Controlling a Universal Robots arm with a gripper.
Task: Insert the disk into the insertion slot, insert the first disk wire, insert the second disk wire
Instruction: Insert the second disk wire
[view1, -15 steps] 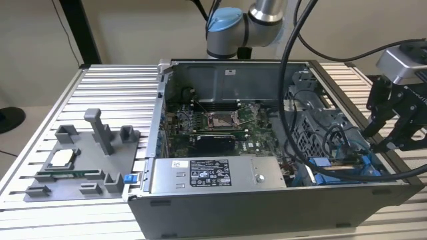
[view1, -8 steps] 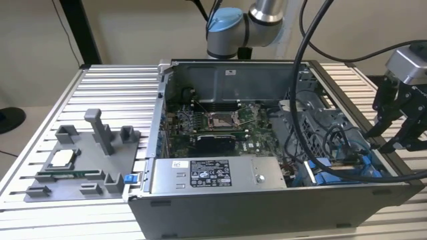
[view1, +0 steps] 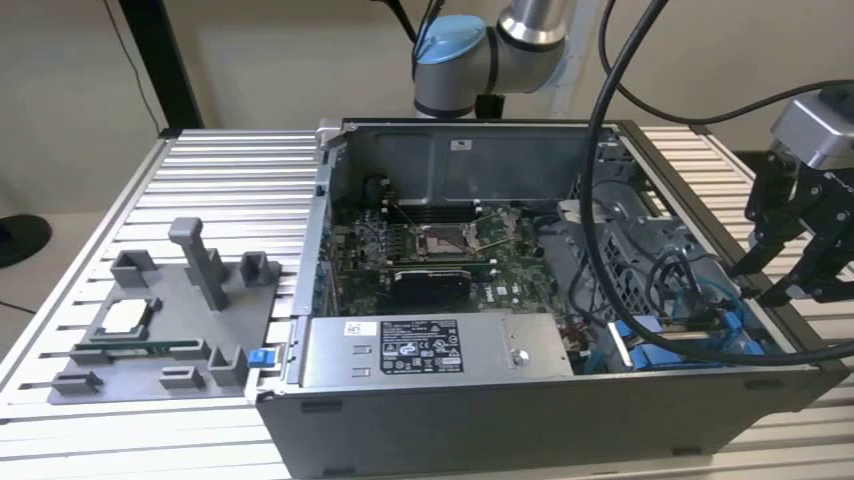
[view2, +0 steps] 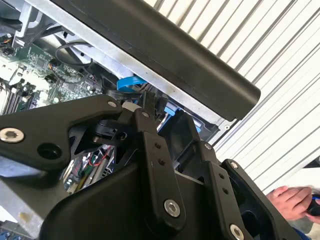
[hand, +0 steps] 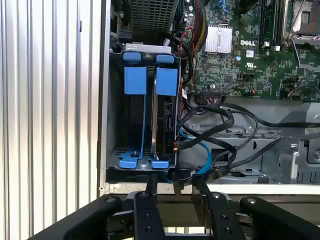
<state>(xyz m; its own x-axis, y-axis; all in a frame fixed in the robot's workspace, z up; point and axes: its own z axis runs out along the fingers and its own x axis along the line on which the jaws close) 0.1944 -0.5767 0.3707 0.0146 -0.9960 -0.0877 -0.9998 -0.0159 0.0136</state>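
In the first wrist view, the disk (hand: 165, 120) stands on edge in one half of the insertion slot (hand: 116, 125), a grey bay with blue rails and tabs; the other half holds no drive. A black connector (hand: 175, 146) sits at the disk's edge. A blue wire (hand: 204, 155) and black wires (hand: 215, 117) loop beside it. My gripper (hand: 176, 181) hangs open just outside the case wall, in line with the bay, with a black cable connector at the case rim between its fingers. In the exterior view the gripper (view1: 758, 287) is at the case's right edge, above the bay's blue rails (view1: 661, 345).
The open computer case (view1: 534, 420) lies on a ribbed aluminium table (view1: 227, 180). Inside are the motherboard (view1: 441, 250) and a grey labelled power-supply box (view1: 414, 350). A grey fixture plate (view1: 174, 320) sits at the exterior view's left. A person's hand (view2: 290, 200) is near the table.
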